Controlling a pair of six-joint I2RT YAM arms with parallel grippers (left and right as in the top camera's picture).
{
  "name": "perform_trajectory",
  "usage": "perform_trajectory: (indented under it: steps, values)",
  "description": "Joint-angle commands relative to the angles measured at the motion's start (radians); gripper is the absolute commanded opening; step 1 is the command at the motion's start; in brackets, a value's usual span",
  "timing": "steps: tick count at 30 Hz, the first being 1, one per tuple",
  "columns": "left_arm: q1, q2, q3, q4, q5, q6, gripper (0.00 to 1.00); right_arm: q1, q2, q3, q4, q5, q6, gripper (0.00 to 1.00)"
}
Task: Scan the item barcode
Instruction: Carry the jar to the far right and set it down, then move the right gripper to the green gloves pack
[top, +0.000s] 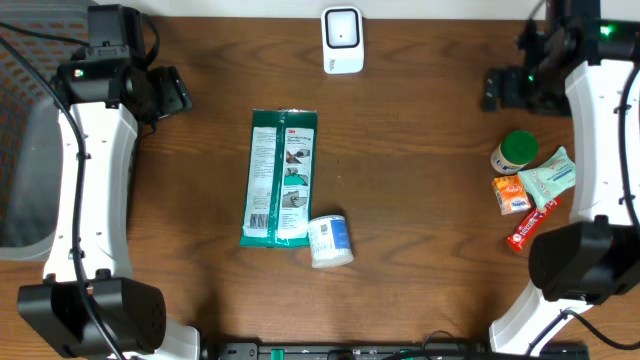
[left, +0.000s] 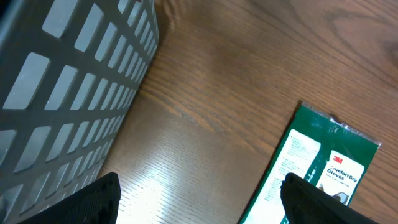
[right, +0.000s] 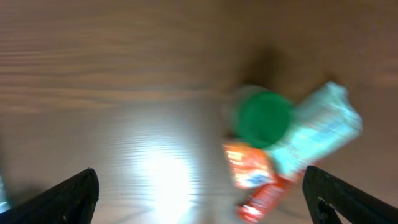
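Note:
A white barcode scanner (top: 342, 40) stands at the table's far edge, in the middle. A green glove package (top: 282, 178) lies flat mid-table, with a small white and blue container (top: 330, 241) on its side at its near right corner. My left gripper (top: 170, 92) hovers at the far left, open and empty; in the left wrist view its fingers (left: 93, 202) straddle bare wood beside the glove package (left: 317, 168). My right gripper (top: 500, 88) is at the far right, open and empty (right: 205, 199).
A grey slatted basket (top: 20, 170) sits at the left edge (left: 74, 81). On the right lies a pile: a green-lidded bottle (top: 514, 152), a pale green wipes pack (top: 548, 175), an orange packet (top: 511, 194) and a red bar (top: 531, 224). The right wrist view is blurred.

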Motion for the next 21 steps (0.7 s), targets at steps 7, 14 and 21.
perform_trajectory:
  steps: [7, 14, 21]
  values:
    - [0.006, -0.015, 0.004, -0.002, -0.016, 0.006, 0.82, 0.194, -0.001, 0.025, -0.033, -0.371, 0.009, 0.99]
    - [0.006, -0.015, 0.004, -0.001, -0.016, 0.005, 0.82, 0.335, -0.001, 0.025, -0.011, -0.371, 0.006, 0.99]
    - [0.006, -0.015, 0.004, -0.001, -0.016, 0.005, 0.82, 0.448, 0.000, -0.018, 0.142, -0.306, 0.191, 0.99]
